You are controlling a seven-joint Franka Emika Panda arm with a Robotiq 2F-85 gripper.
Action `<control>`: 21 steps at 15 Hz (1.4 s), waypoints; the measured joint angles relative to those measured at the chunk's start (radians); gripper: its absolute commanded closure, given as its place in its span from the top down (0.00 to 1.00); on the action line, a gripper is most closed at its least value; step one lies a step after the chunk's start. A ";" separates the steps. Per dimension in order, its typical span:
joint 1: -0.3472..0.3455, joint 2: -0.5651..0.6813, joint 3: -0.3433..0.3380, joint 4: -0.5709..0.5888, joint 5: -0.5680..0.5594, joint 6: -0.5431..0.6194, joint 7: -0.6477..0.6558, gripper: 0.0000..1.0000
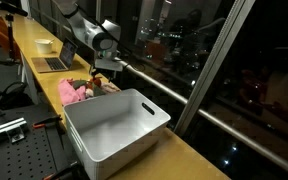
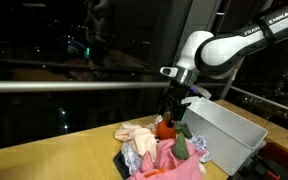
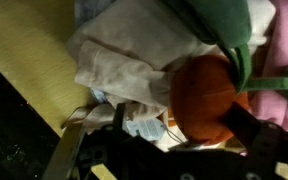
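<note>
Seemingly a reach in hand — the gripper (image 2: 172, 115), jaws apart, hovers just above an orange plush toy (image 3: 206, 95) on the clothes pile (image 2: 154, 155) — a grasp calls for lowering squarely.

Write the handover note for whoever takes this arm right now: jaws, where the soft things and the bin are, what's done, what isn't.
Gripper: jaws open, holding nothing, low over the heap and right above the orange plush toy. Whether it touches the toy cannot be told.
Things: the toy lies in a heap with a beige cloth, a pink cloth and a green piece on the wooden table. The white bin stands beside the heap.
Done: the gripper is lined up over the toy.
Not done: no grip closed, nothing lifted, and no piece shows inside the bin.
</note>
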 measured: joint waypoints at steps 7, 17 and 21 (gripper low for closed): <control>-0.026 0.037 0.027 0.019 0.049 -0.068 -0.003 0.35; -0.220 -0.278 0.000 -0.259 0.213 -0.093 -0.008 0.01; -0.261 -0.493 -0.073 -0.408 0.322 -0.093 -0.052 0.01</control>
